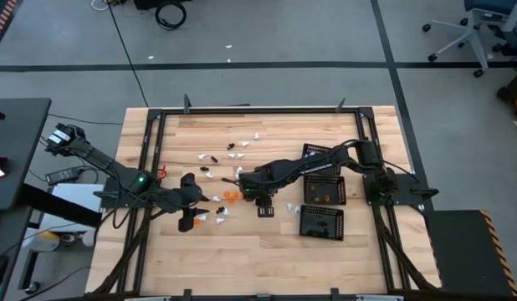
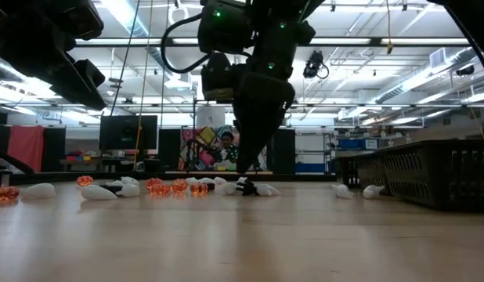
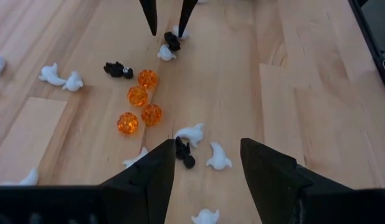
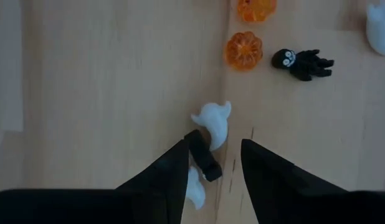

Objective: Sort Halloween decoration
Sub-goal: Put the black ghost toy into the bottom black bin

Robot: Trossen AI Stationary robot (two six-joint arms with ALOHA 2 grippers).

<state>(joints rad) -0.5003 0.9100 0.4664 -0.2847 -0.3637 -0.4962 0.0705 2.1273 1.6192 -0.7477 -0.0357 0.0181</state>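
Between the parted right tool (image 4: pixel 212 163) fingers, a half-hidden black trinket (image 4: pixel 203 155), perhaps ungripped.

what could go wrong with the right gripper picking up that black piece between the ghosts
1. The right gripper is open around a black trinket that touches a white ghost; closing may pinch or drag the ghost too.
2. A second white ghost lies against one finger and could get knocked aside.
3. The left gripper hangs open nearby over other trinkets, so the arms may crowd.
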